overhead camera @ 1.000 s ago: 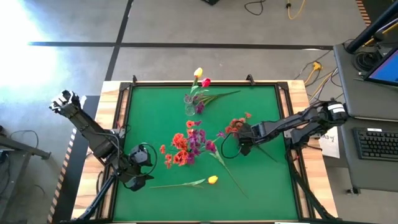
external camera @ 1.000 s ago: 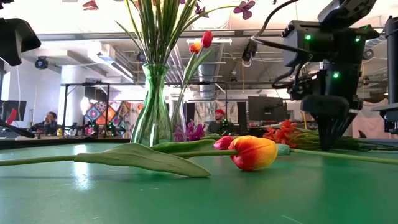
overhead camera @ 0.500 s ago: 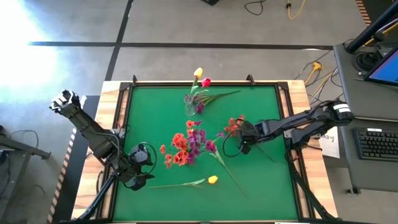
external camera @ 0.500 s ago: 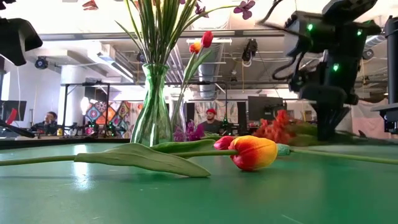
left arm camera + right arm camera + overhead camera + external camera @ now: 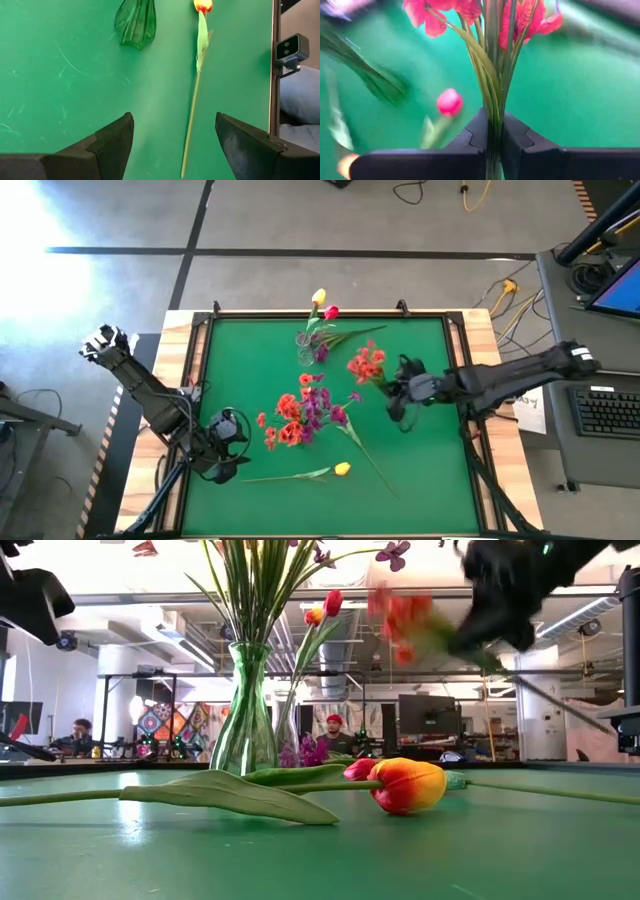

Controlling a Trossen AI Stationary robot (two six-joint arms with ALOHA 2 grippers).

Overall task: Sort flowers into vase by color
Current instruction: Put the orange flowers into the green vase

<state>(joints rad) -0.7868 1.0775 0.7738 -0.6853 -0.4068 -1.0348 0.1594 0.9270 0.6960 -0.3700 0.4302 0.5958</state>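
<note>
Foreground tulip: yellow-orange tulip (image 5: 342,469) lies flat on the green counter (image 5: 420,480) at lower centre of the high view, stem running left toward the left gripper (image 5: 222,470); in the low view it is the nearest thing, head pointing right.
Left jaws: wide apart, holding nothing, hovering over bare counter at lower left of the high view; the left wrist view shows the tulip's stem lying lengthwise between the two dark fingers (image 5: 112,142), head away from the wrist.
Central bunch: orange-red and purple sprays (image 5: 300,412) stand mixed in a green glass vase at the centre of the high view, between the two arms.
Right jaws: pinched tight on the green stems of an orange-red spray (image 5: 366,364); the right gripper (image 5: 398,388) sits right of centre in the high view. The right wrist view shows the stems running straight out from the closed fingers (image 5: 470,140) with the blooms beyond them.
Key relation: held spray is lifted off the counter, blooms pointing up-left toward the other vase (image 5: 305,352), which stands near the far edge, upper centre of the high view, already holding stems. Right arm is clearly the nearer one to it.
Judgement: stems must swing upright, cut ends down, above the narrow mouth.
</note>
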